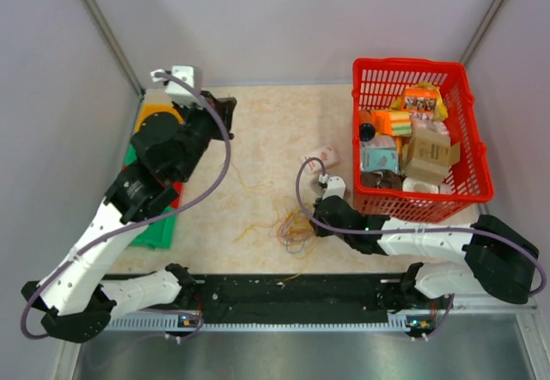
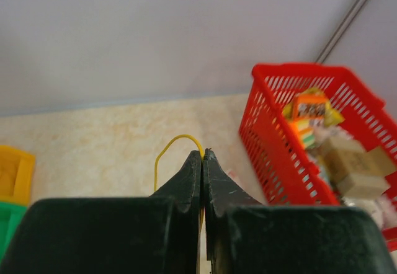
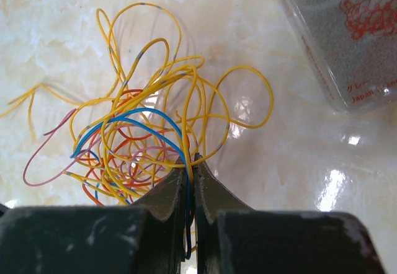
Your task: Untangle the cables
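The only print that can be read is on a clear packet of grey grains lying just left of the red basket: a red outline drawing of a turtle and, below it, the word "Japan" in red, the rest cut off at the edge. The boxes and packs inside the basket carry orange, yellow and teal labels, but their lettering is too blurred to make out. The right arm lies low along the near side of the basket and reaches leftward past its near left corner. The right gripper has its fingers pressed together on strands of the cable tangle, with a blue one and some yellow ones running down between them. This tangle of yellow, red, blue and pink wires rests on the table to the left of the basket's near left corner. The left arm stretches far left of the basket toward the back wall; the left gripper is pinched tight on a yellow cable, which arches up from between the tips.
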`<state>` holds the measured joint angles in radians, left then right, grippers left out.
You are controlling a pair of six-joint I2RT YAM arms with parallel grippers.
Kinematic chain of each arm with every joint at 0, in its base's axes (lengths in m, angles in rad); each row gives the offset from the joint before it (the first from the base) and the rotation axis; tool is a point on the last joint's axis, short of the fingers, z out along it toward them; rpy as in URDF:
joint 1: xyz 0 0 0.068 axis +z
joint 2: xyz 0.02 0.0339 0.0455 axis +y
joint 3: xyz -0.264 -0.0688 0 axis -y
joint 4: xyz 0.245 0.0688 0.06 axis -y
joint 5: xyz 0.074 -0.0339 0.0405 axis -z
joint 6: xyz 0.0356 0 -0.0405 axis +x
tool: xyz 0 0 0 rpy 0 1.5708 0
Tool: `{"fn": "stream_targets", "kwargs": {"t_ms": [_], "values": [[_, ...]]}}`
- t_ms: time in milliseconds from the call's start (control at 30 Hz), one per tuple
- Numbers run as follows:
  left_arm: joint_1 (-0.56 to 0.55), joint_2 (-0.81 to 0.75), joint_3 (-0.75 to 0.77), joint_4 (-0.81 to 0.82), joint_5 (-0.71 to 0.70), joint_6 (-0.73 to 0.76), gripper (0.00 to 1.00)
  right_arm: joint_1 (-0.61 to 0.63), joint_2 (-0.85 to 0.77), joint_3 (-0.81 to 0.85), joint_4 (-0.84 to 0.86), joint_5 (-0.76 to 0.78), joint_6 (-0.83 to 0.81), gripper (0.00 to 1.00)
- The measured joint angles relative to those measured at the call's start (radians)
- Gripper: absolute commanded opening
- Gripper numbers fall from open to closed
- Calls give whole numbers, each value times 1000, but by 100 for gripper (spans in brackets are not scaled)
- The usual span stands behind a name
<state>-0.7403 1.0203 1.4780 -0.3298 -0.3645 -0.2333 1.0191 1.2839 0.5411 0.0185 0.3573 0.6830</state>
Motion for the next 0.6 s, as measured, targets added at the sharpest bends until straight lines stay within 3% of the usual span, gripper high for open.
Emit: {"fn": "stream_targets", "kwargs": {"t_ms": [267, 600], "values": [[8, 15, -95, -28, -71, 43, 0, 0, -86, -56, -12, -57, -11, 0], [42, 16, 78, 30, -121, 150, 0, 0, -86, -57, -12, -67, -10, 0]]}}
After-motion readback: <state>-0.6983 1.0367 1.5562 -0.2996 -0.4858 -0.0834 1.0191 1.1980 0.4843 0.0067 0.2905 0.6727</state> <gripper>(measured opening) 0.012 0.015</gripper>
